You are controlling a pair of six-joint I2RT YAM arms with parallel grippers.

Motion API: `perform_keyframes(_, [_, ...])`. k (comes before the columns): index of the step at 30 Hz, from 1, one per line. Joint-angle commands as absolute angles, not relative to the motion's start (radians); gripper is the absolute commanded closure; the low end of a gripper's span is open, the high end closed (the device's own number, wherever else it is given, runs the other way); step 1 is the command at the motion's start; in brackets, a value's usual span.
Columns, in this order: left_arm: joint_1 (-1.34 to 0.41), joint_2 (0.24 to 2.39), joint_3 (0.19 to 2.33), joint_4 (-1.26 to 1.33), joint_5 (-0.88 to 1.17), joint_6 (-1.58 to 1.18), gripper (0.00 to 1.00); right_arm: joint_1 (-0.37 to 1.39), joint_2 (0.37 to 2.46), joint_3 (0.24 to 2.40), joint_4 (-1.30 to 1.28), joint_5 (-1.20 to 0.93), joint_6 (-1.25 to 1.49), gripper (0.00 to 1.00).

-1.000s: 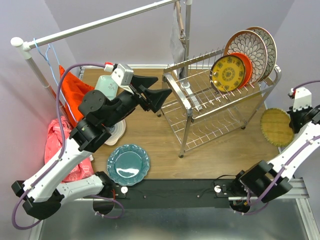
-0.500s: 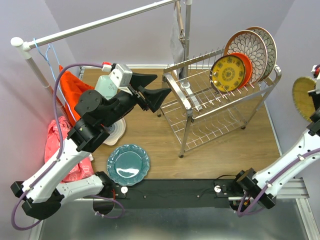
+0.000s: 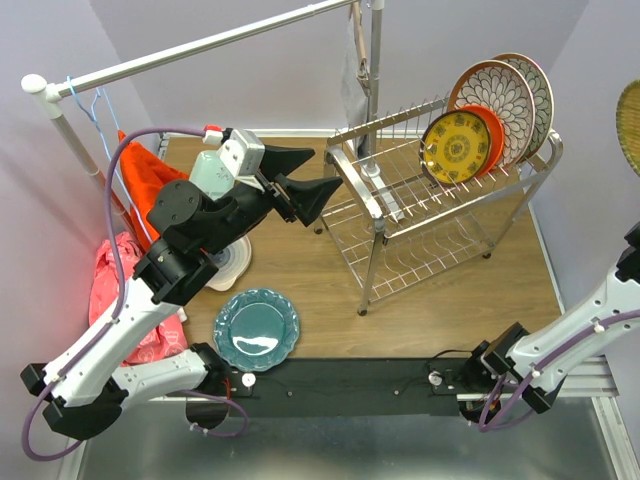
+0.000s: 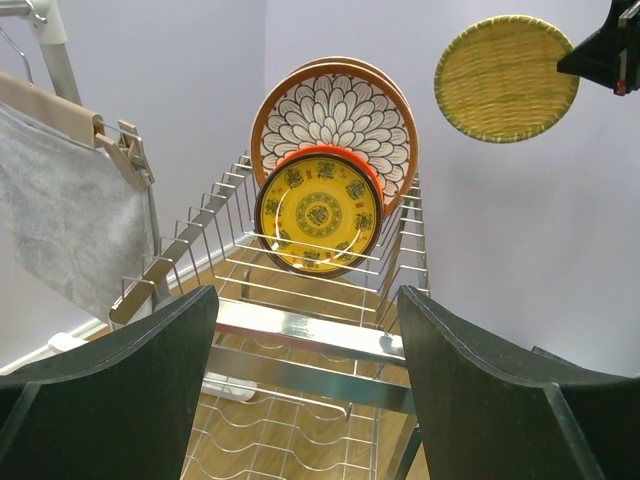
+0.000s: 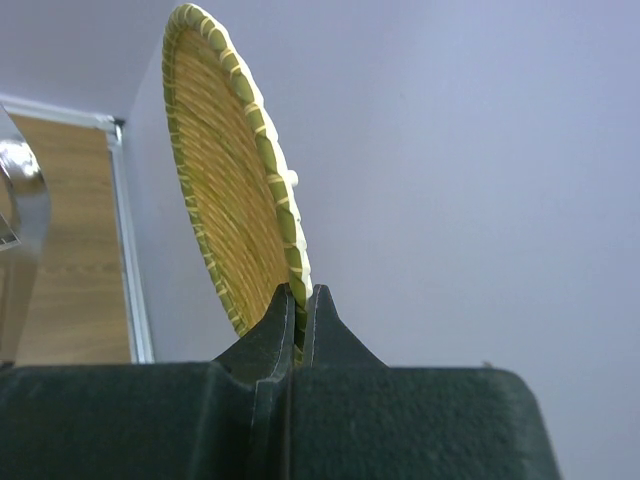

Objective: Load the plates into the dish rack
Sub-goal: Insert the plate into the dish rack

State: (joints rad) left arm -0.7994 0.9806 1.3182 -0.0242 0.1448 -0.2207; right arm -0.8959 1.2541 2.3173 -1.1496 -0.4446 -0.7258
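The dish rack (image 3: 372, 215) stands at the back right of the table. Its upper tier holds two floral plates (image 3: 497, 92), an orange plate (image 3: 492, 135) and a dark-yellow patterned plate (image 3: 455, 148), all upright. High up, to the right of the rack, hangs the yellow woven plate (image 5: 225, 215), with my right gripper (image 5: 300, 295) shut on its rim. In the top view only the plate's edge (image 3: 631, 125) shows. A teal plate (image 3: 256, 329) lies flat near the front. My left gripper (image 4: 308, 295) is open and empty, facing the rack's (image 4: 300, 335) left end.
A white clothes rail (image 3: 200, 45) crosses the back, with a grey cloth (image 3: 357, 80) hanging on it beside the rack. Orange cloth (image 3: 150, 180) hangs at the left, and pink cloth (image 3: 115, 290) lies below it. A white plate (image 3: 235, 265) lies partly hidden under my left arm.
My right gripper has lifted the woven plate off the table right of the rack, up to the right edge of the view. The left arm has barely moved.
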Motion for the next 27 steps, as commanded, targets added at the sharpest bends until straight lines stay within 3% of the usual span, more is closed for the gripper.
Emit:
perform_keyframes(1, [-0.795,0.956,1.313,0.021,0.164,-0.213,0.19,-0.896,1.244,2.338,-0.968,-0.561,-0.562,0.99])
perform_keyframes(19, [-0.795,0.979,1.328,0.034,0.147,-0.224,0.19,-0.896,1.226,2.368,-0.505,-0.957,0.038,0.99])
perform_keyframes(27, [-0.795,0.962,1.309,0.043,0.137,-0.241,0.19,-0.910,1.204,2.249,-0.267,-1.133,0.366,0.99])
